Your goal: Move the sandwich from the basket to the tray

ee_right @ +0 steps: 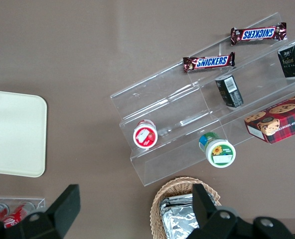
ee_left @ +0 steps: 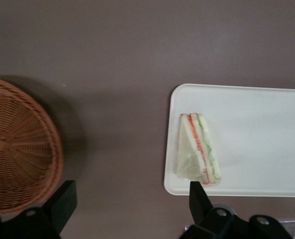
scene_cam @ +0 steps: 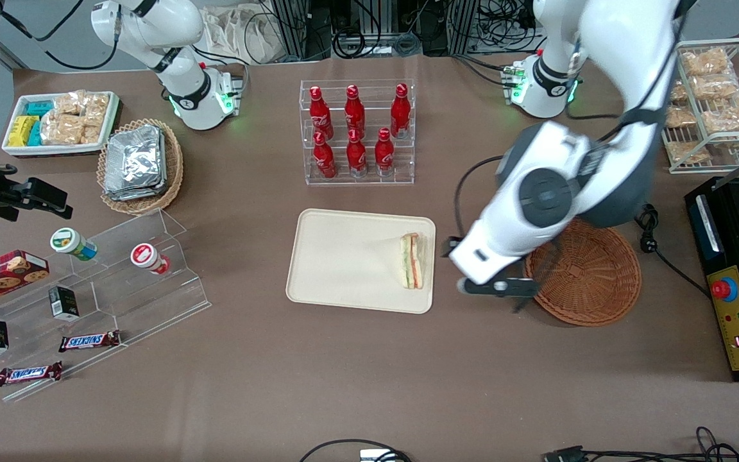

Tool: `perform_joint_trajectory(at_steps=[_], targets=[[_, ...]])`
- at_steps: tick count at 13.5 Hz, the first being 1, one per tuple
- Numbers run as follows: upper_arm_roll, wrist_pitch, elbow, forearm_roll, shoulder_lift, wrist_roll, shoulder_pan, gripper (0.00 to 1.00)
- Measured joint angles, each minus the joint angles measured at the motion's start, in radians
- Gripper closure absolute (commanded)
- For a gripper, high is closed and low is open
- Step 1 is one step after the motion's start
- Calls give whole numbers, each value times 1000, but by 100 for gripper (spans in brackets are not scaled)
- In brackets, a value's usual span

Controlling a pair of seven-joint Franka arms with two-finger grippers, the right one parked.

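Broad brown table [scene_cam: 369,359] filling the scene, with cables and equipment racks along the edge farthest from the front camera; black control box [scene_cam: 735,282] with a red button at the working arm's end; clear stepped display stand [scene_cam: 106,282] with cups and chocolate bars toward the parked arm's end; clear rack of red bottles [scene_cam: 358,131] at mid-table, farther from the front camera than the tray; cream tray [scene_cam: 344,256] flat at the centre of the table; reddish-brown basket [scene_cam: 591,273] just beside the tray toward the working arm's end, apart from it, holding nothing visible; gripper [ee_left: 130,209] hanging above the bare strip of table between tray and basket, fingers spread wide with nothing between them; sandwich [scene_cam: 412,260] lying on the tray, close to the rim nearest the basket, layered cut edge showing.
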Motion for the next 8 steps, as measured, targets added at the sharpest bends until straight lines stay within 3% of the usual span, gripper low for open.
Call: perform_joint_trajectory(at_steps=[8], targets=[[19,-181,0,0,-185,240,211,0]])
